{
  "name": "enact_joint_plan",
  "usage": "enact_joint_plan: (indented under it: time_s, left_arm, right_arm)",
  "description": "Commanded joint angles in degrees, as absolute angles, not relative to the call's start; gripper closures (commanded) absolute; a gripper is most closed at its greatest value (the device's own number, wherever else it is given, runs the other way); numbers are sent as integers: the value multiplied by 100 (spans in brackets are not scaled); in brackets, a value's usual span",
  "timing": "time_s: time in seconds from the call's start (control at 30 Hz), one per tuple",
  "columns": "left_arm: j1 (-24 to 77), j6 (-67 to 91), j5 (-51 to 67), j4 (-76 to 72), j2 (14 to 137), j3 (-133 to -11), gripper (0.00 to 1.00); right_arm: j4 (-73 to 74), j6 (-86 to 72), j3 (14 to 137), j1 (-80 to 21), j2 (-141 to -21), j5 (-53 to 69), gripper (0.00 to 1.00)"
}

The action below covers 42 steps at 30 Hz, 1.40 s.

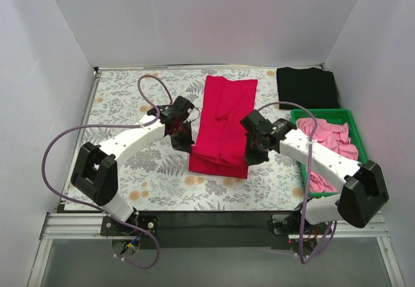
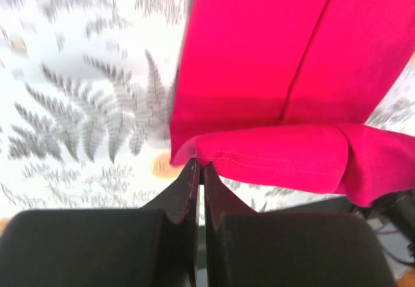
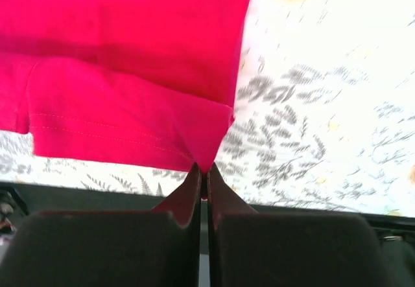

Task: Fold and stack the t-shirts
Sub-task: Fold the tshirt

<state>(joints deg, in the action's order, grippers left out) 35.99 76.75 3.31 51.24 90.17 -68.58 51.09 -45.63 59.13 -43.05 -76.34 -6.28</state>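
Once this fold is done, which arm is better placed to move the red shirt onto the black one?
Probably right: the right end effector pinches a corner of the red shirt, and the black shirt lies far right, on its side.

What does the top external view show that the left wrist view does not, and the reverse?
Only the top view: the black t-shirt and the green bin holding pink t-shirts. Only the left wrist view: the stitching along the hem pinched by the shut left tool. Both: the red t-shirt and the floral tablecloth.
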Motion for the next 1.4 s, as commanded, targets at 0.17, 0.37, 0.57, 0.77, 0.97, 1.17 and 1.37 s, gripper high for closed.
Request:
enact_joint_plan:
  time_s: [0.17, 0.37, 0.57, 0.77, 0.97, 1.17, 1.37]
  left_arm:
    - [3147, 7181, -112, 4466, 9834, -7900, 100]
    - [3094, 6900, -430, 3841, 10423, -8235, 100]
    - [3059, 6759, -589, 3261, 10766, -8349, 100]
    - [3059, 6829, -729, 2804, 10986, -8271, 100]
    - [3041, 6882, -922, 2646, 11127, -8157, 100]
    - [3041, 6943, -1019, 2505, 11153, -7963, 100]
    - [3032, 6952, -1081, 2391, 11215, -7857, 100]
  right_arm:
    - [5238, -3464, 7162, -3385, -8594, -1142, 99]
    - [4931, -3156, 7585, -3147, -9140, -1345, 99]
    - [4413, -3006, 7427, -2936, -9316, -1327, 99]
    - [4009, -2786, 7269, -2804, -9466, -1327, 99]
    - [3718, -2619, 7172, -2760, -9659, -1362, 99]
    - [3384, -2610, 6952, -2733, -9782, -1362, 99]
    - [3261, -2549, 6908, -2716, -9905, -1450, 99]
